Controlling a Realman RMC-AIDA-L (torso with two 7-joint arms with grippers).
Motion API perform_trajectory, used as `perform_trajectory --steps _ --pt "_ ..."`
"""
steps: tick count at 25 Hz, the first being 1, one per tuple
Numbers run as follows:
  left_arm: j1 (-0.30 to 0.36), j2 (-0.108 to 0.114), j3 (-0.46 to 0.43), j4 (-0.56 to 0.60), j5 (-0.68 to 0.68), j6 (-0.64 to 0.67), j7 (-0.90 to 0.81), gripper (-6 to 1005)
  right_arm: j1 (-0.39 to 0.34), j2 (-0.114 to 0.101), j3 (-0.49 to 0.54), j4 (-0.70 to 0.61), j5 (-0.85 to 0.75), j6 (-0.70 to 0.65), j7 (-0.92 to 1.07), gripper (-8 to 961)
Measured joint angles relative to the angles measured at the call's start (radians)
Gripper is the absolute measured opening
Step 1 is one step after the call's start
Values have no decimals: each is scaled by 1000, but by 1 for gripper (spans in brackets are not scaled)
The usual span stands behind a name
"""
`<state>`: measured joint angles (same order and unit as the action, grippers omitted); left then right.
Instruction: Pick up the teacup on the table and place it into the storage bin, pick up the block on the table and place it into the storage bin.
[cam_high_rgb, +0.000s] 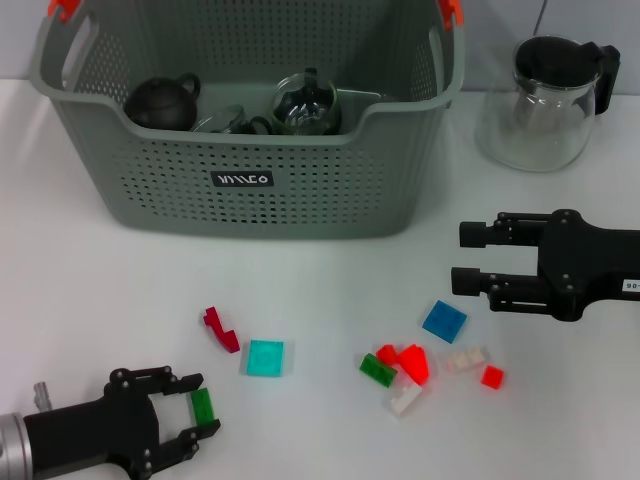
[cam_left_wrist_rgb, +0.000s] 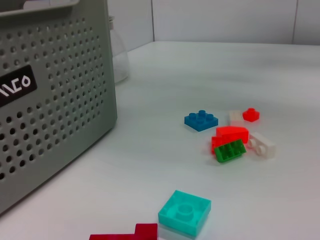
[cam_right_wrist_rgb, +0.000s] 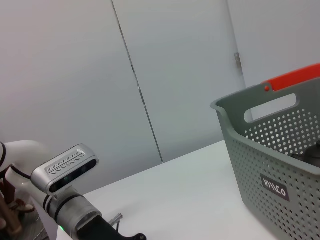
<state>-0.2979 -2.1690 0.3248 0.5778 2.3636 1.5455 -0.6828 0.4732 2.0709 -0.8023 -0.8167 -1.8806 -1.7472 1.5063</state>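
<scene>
The grey-green storage bin (cam_high_rgb: 250, 190) stands at the back of the table, and also shows as the storage bin (cam_left_wrist_rgb: 55, 115) and the storage bin (cam_right_wrist_rgb: 280, 165). Inside are a black teapot (cam_high_rgb: 162, 102), a glass teapot (cam_high_rgb: 305, 105) and a clear glass piece (cam_high_rgb: 228, 122) that may be the teacup. My left gripper (cam_high_rgb: 200, 406) lies low at the front left, open, with a green block (cam_high_rgb: 203, 405) between its fingers. Over the table's right side my right gripper (cam_high_rgb: 463, 258) is open and holds nothing. A teal block (cam_high_rgb: 266, 357) and a dark red block (cam_high_rgb: 220, 328) lie nearby.
A glass jug (cam_high_rgb: 545, 105) with a black lid stands at the back right. Loose blocks lie front right: blue (cam_high_rgb: 444, 321), green (cam_high_rgb: 377, 369), red (cam_high_rgb: 410, 362), white (cam_high_rgb: 405, 398), small red (cam_high_rgb: 491, 376). The left wrist view shows the teal block (cam_left_wrist_rgb: 184, 212) close by.
</scene>
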Motion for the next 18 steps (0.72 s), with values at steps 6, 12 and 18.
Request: perform_trajectory --steps 6,12,18 --pt "-4 0 -2 1 -1 -14 -9 457 -1 0 0 2 0 0 0 675" --pt "-4 2 -5 13 -6 6 -22 404 -1 -1 0 8 0 0 0 674" --pt "0 15 -102 69 -11 178 -24 402 -1 -2 0 8 0 0 0 674"
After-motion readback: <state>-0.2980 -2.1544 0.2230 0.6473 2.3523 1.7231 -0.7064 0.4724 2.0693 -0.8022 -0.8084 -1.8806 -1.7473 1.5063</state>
